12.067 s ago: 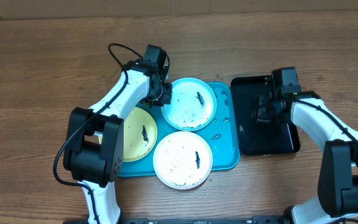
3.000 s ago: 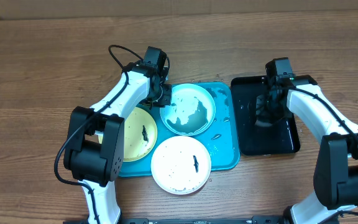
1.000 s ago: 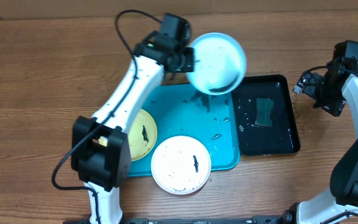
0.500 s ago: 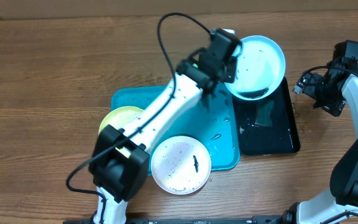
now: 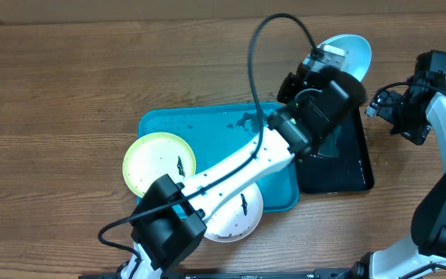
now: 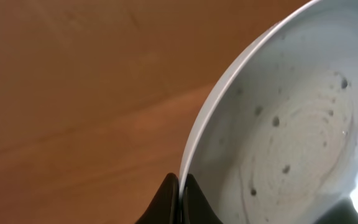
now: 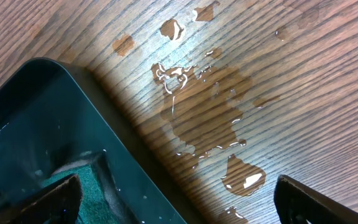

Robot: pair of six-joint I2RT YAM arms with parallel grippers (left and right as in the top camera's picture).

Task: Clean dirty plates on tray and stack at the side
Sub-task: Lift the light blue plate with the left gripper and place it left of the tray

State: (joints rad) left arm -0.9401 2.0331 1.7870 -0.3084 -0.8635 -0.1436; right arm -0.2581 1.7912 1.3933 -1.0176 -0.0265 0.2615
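Clamped only at its rim by the left gripper, the tilted light blue plate at one o'clock could slip loose and drop.

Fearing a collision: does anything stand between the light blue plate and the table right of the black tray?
The right pincer hangs open over that wood beside the black tray, right of the light blue plate in the left pincer.

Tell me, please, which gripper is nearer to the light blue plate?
Left. The left gripper pinches the rim of the light blue plate, holding it tilted near the far end of the black tray. The right gripper hangs open beside that tray, apart from the plate.
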